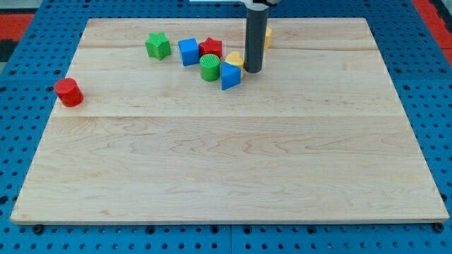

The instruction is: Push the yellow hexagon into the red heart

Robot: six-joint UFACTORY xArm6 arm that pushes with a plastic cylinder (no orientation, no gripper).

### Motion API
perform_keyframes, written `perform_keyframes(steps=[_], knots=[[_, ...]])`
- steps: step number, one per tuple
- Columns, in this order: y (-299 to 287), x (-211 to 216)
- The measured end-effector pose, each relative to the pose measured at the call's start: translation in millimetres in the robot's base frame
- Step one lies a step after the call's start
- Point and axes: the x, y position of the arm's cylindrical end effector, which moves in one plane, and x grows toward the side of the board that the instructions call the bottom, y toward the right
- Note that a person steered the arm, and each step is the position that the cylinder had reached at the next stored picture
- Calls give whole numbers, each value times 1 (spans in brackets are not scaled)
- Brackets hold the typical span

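My tip [253, 71] has no jaws, just a bare rod touching down, with a small flat-lying yellow block [235, 59], shape unclear, just at its left, mostly hidden behind the blue block [229, 76].

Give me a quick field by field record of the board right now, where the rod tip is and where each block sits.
tip: my tip at the cluster's right edge
yellow blocks: one yellow block just left of tip; another yellow piece mostly hidden behind rod; shapes unclear
red blocks: red cylinder alone at view's left; red block in cluster, shape unclear
other cluster blocks: green star, blue cube, green cylinder, blue wedge-like block
surface: wooden board
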Motion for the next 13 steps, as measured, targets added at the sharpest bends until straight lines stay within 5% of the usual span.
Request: perform_keyframes(steps=[2,4,5,8,11,13], knots=[[14,-4],[87,-116],[66,-141],[19,-89],[11,-103],[11,-65]])
